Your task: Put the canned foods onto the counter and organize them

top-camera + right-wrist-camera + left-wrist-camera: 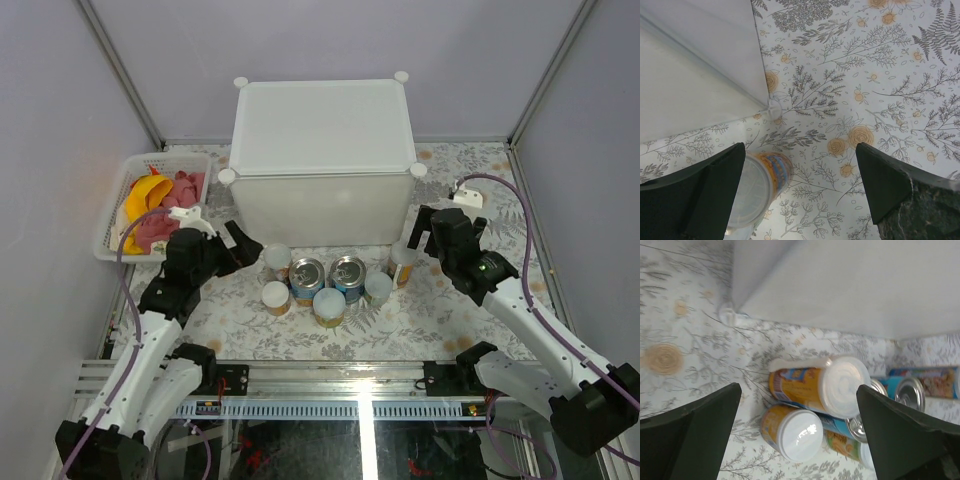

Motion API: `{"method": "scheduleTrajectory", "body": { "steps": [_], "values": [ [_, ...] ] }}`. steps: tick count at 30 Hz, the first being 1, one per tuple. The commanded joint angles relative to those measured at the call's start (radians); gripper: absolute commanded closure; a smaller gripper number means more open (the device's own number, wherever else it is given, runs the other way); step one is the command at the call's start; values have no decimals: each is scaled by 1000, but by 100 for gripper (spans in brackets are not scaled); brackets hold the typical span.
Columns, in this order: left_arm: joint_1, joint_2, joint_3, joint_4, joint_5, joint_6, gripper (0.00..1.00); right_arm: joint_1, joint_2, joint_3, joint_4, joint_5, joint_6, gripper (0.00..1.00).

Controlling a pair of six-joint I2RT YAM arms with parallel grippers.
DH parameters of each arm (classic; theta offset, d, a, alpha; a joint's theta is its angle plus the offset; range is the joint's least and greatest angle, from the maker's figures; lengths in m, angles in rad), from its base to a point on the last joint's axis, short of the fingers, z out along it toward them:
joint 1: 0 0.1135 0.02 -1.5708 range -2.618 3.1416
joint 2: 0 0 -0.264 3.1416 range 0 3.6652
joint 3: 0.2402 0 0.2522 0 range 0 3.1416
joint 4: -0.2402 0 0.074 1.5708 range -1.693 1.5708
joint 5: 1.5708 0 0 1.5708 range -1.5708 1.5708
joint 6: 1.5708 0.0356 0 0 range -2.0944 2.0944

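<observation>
canned foods (307,273) on table (470,175), cloths (150,192) in basket (170,156)

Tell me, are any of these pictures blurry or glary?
Top view: sharp, with a glare streak on the front rail. Left wrist: the counter looks soft, a jar lid shines. Right wrist: tablecloth crisp, canister slightly blurred.

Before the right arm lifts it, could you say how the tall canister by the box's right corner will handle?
The tall canister stands upright and narrow, so a sideways push would probably tip it; once down, its round body would likely roll. Its smooth lid looks slippery; gripping the sides seems safer.
</observation>
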Motion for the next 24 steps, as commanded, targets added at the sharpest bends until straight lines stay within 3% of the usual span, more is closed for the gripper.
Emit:
{"method": "scheduleTrajectory", "body": {
  "steps": [1, 8, 24],
  "values": [
    [-140, 22, 21, 51, -34, 33, 0, -2, 6, 16, 16, 22, -55, 1],
    [-306, 63, 28, 65, -219, 18, 0, -3, -2, 26, 0, -48, -108, 1],
    [-445, 127, 32, 138, -378, 7, 0, 27, -64, -6, 38, -226, -104, 1]
  ]
}}
